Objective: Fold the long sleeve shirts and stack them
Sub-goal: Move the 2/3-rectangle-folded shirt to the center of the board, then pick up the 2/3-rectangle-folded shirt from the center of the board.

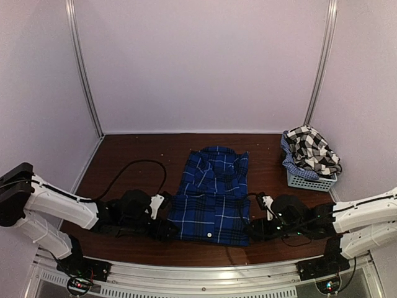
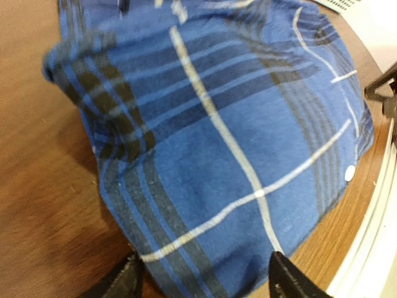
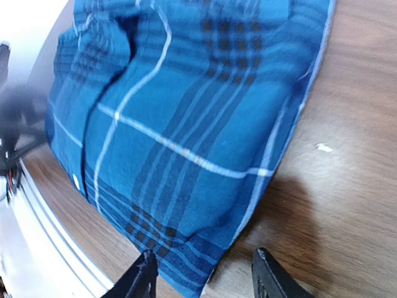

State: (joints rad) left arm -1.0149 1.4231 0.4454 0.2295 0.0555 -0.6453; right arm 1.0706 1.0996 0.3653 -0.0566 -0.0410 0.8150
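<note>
Your left tool point(image 2: 205, 264) sits low at the near left corner of the blue plaid shirt point(image 1: 214, 192). Its fingers are spread wide, and the hem lies in the gap between them, not pinched. Your right tool point(image 3: 205, 254) sits at the near right corner, fingers likewise apart. The shirt's corner reaches one finger while the other stands over bare counter point(image 1: 136, 158). Between the two tools, the blue plaid shirt lies only partly folded, its far part rumpled, in the middle of the counter. Its hem is toward you, with a white button point(image 1: 209, 234) near that hem, and its collar is at the far end. Farther off, at the far right, the checked shirt point(image 1: 313, 149) is heaped in a pale basket point(image 1: 310, 182), spilling over the rim, well apart from the blue one.
</note>
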